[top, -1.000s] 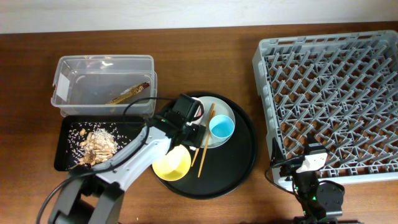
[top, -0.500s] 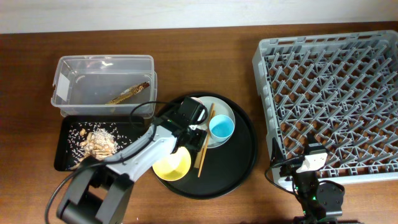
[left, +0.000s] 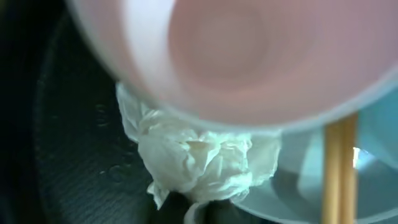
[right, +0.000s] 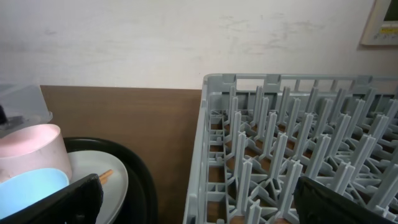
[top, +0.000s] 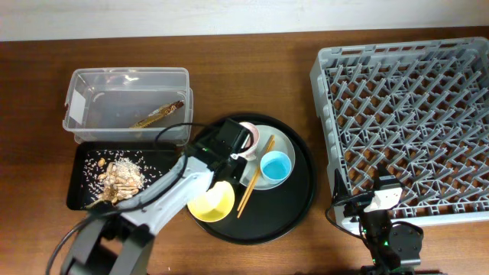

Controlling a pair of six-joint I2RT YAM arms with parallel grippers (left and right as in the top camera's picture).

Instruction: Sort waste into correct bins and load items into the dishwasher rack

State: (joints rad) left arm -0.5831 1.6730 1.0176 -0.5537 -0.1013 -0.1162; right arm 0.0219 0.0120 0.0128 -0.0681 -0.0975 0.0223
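The left jaws are over the far left part of the round black tray (top: 302,200), right against the pink cup (top: 250,136). From above the left arm (top: 172,192) hides them, and in the wrist view the cup's blurred open mouth fills the frame, but they are nearly shut and do not grip the cup, only sit beside it. Just past the cup in that view, a crumpled white napkin (left: 199,158) lies on the black tray against the rim of the pale plate (top: 289,143). The chopsticks (top: 247,195) run slantwise from the plate's far edge down toward the near side, between the yellow bowl (top: 210,201) on their left and the blue cup (top: 276,165) on their right. The blue cup stands upright on the plate. Left of the round tray, the shallow black tray (top: 79,156) holds beige food scraps (top: 118,177). Just beyond it, the clear box (top: 75,107) has a brown wrapper (top: 159,114) lying inside. The right jaws are spread wide and hold nothing, with their dark fingers (right: 56,199) at the bottom corners of the wrist view. They are at the near edge of the big grey rack (top: 412,114), which stands on the right of the wooden counter (top: 252,69), well apart from the bins.
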